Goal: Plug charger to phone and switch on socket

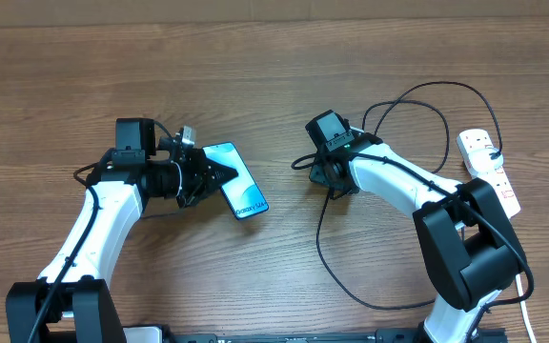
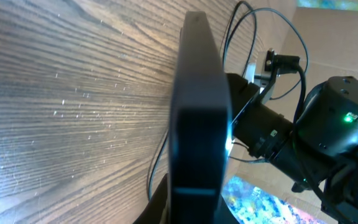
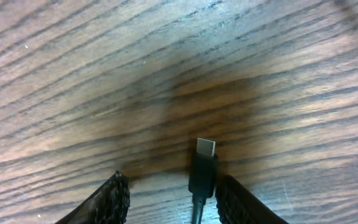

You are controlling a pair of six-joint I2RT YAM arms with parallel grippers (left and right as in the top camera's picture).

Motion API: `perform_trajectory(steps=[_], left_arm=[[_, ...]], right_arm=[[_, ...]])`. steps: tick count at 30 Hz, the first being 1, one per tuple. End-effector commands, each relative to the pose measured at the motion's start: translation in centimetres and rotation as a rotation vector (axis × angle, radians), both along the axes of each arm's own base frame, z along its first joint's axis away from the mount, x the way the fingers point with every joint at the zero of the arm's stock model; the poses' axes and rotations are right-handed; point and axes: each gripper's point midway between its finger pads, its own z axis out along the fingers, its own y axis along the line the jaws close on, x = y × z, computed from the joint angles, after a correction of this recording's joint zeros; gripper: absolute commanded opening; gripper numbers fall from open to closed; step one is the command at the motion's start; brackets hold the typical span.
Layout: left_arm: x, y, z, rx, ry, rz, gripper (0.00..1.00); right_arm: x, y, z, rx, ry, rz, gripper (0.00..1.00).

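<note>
The phone (image 1: 237, 181) has a lit blue screen and is held at its left end by my left gripper (image 1: 201, 177), which is shut on it. In the left wrist view the phone's dark edge (image 2: 197, 124) rises from between the jaws of my left gripper (image 2: 194, 214). The charger's black connector tip (image 3: 202, 169) lies on the wood between the fingers of my right gripper (image 3: 171, 182). That gripper is open, with the tip close to the right finger (image 3: 238, 202) and a wide gap on the left. Overhead, my right gripper (image 1: 335, 179) hovers over the black charger cable (image 1: 320, 233). The white socket (image 1: 489, 167) lies at the far right.
The black cable (image 1: 425, 103) loops behind the right arm and sweeps across the table's front (image 1: 370, 303). A white cord (image 1: 525, 310) leaves the socket toward the front right corner. The right arm (image 2: 328, 124) fills the right of the left wrist view.
</note>
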Motion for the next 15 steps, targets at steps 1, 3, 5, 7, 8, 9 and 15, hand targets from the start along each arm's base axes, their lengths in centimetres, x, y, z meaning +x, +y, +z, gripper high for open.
perform_trajectory(steps=[1, 3, 5, 7, 8, 9, 15], left_arm=[[-0.37, -0.81, 0.62, -0.050, 0.012, -0.023, 0.04], [-0.37, -0.81, 0.62, -0.051, 0.012, -0.023, 0.04], [-0.38, -0.81, 0.63, -0.051, 0.012, -0.023, 0.04], [-0.36, -0.81, 0.63, -0.051, 0.012, -0.023, 0.04], [-0.36, -0.81, 0.63, -0.051, 0.012, -0.023, 0.04], [-0.36, -0.80, 0.62, -0.050, 0.012, -0.023, 0.04], [-0.36, -0.80, 0.62, -0.050, 0.012, -0.023, 0.04]], right_arm=[[-0.07, 0.06, -0.96, 0.010, 0.023, -0.023, 0.46], [0.00, 0.11, -0.95, 0.013, 0.020, -0.024, 0.45], [0.03, 0.14, -0.94, 0.014, 0.018, -0.023, 0.43], [0.02, 0.18, -0.95, 0.017, 0.020, -0.023, 0.43], [0.02, 0.20, -0.95, 0.018, 0.020, -0.023, 0.43], [0.01, 0.23, -0.95, 0.018, 0.020, -0.022, 0.43], [0.03, 0.27, -0.95, 0.020, 0.019, -0.021, 0.40]])
